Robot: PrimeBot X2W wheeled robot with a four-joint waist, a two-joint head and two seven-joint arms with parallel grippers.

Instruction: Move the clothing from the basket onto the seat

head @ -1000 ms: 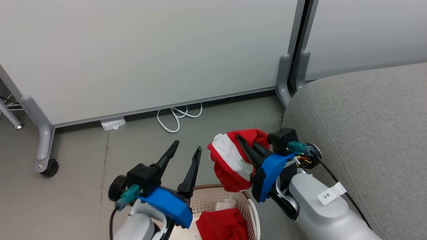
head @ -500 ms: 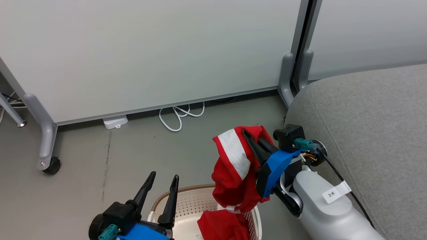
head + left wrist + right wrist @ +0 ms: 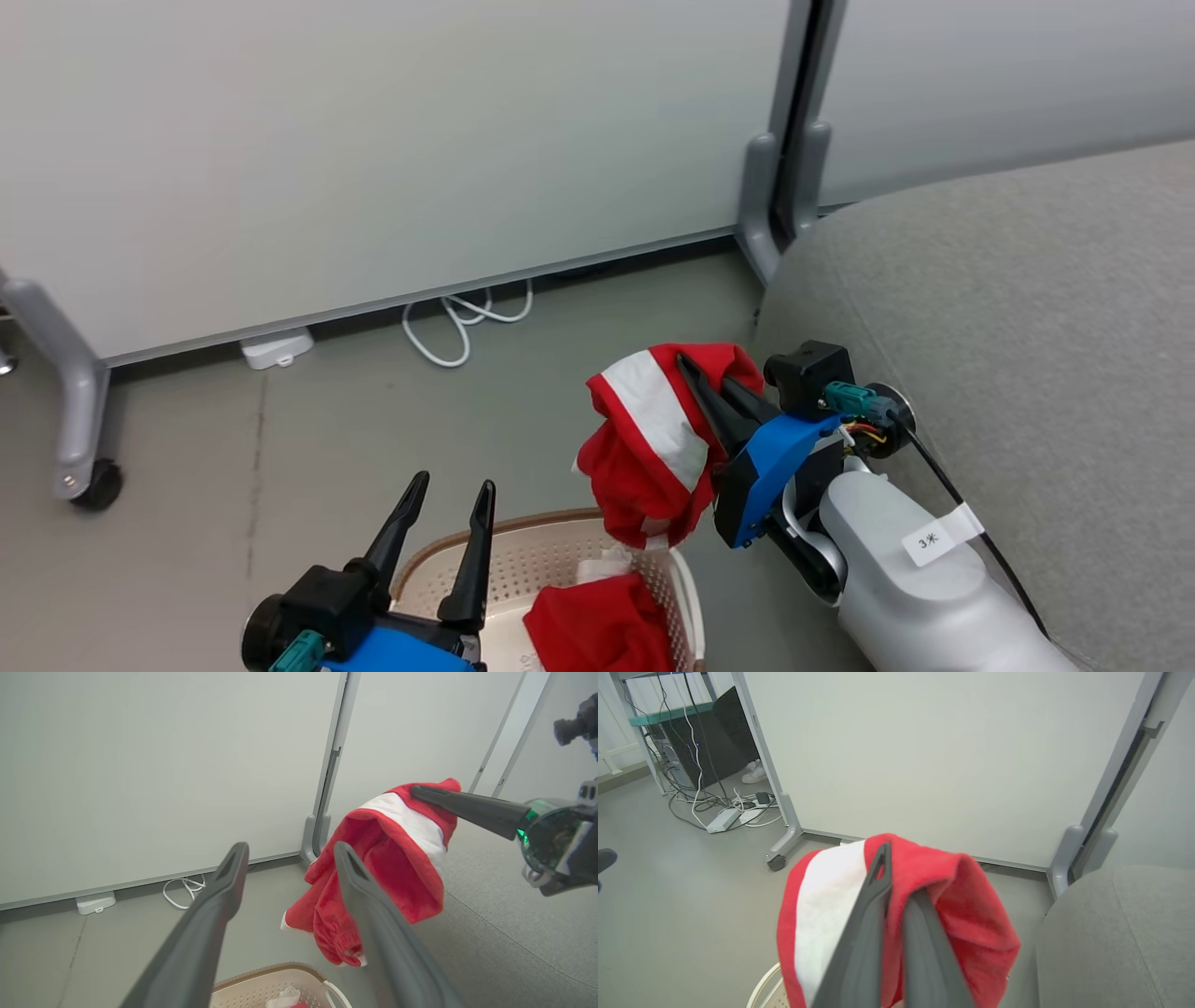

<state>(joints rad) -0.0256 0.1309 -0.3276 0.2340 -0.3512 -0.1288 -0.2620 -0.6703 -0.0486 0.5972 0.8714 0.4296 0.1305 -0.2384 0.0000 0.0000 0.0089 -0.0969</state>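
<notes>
My right gripper [image 3: 695, 373] is shut on a red garment with a white panel [image 3: 644, 439], which hangs above the far right corner of the basket [image 3: 523, 551], just left of the grey sofa [image 3: 1008, 327]. The same garment [image 3: 397, 858] dangles in the left wrist view, and in the right wrist view it [image 3: 896, 914] drapes over my shut fingers [image 3: 873, 896]. Another red garment [image 3: 583, 630] lies in the basket with a bit of white fabric beside it. My left gripper [image 3: 448, 495] stands open over the basket's left side, holding nothing.
A white partition on castor legs [image 3: 75, 439] stands behind, with a white cable [image 3: 457, 322] and a small white box [image 3: 275, 347] on the floor at its foot. Cables and a power strip [image 3: 721, 819] lie far left in the right wrist view, with a shoe [image 3: 754, 771] behind them.
The head camera has swung right, shifting the whole scene left. The held garment still hangs above the red garment in the basket. The left gripper dropped lower early on.
</notes>
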